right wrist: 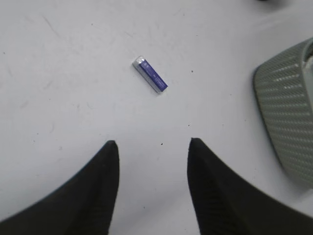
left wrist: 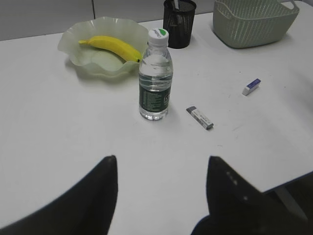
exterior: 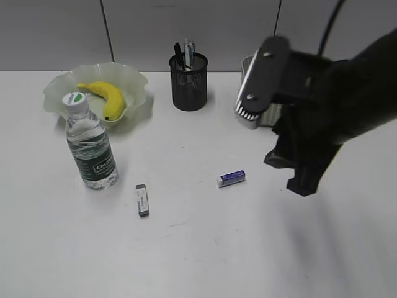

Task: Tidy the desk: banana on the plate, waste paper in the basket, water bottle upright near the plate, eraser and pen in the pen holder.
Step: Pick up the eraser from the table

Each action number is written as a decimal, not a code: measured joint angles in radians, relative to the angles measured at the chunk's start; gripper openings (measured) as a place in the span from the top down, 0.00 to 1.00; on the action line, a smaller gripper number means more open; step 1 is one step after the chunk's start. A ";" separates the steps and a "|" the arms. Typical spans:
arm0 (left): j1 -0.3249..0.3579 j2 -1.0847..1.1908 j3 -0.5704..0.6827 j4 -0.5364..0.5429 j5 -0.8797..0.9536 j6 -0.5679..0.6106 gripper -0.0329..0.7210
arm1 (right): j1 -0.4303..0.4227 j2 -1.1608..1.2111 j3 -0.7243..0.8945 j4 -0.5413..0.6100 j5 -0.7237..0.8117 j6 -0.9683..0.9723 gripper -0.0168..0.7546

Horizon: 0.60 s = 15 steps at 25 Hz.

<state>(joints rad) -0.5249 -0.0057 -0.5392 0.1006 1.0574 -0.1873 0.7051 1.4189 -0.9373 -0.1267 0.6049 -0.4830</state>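
The banana [exterior: 107, 96] lies in the wavy pale green plate [exterior: 54, 89] at the back left of the desk [exterior: 205, 248]. The water bottle [exterior: 90, 146] stands upright in front of the plate. The black mesh pen holder [exterior: 188, 82] holds pens [exterior: 185, 53]. A blue-and-white eraser [exterior: 231, 179] and a grey eraser [exterior: 142, 200] lie on the desk. My right gripper [right wrist: 152, 144] is open and empty, above the desk just short of the blue eraser [right wrist: 150, 74]. My left gripper [left wrist: 161, 161] is open and empty, well short of the bottle [left wrist: 155, 83]. No waste paper shows.
The sage-green basket [left wrist: 254, 22] stands at the back right; my right arm [exterior: 335, 99] hides most of it in the exterior view. Its side shows in the right wrist view [right wrist: 288, 107]. A grey wall runs behind the desk.
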 joint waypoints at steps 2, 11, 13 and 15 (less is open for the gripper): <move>0.000 0.000 0.000 0.000 0.000 0.000 0.38 | 0.000 0.106 -0.055 -0.016 0.023 -0.028 0.44; 0.000 0.000 0.000 0.000 0.000 0.000 0.38 | 0.000 0.463 -0.271 -0.067 0.042 -0.076 0.40; 0.000 0.000 0.000 0.000 0.000 0.000 0.38 | 0.000 0.512 -0.305 -0.067 0.042 -0.095 0.40; 0.000 0.000 0.000 0.003 0.000 0.000 0.38 | -0.002 0.558 -0.334 -0.067 0.042 -0.110 0.40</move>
<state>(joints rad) -0.5249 -0.0057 -0.5392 0.1032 1.0574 -0.1873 0.7030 1.9764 -1.2710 -0.1938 0.6467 -0.5934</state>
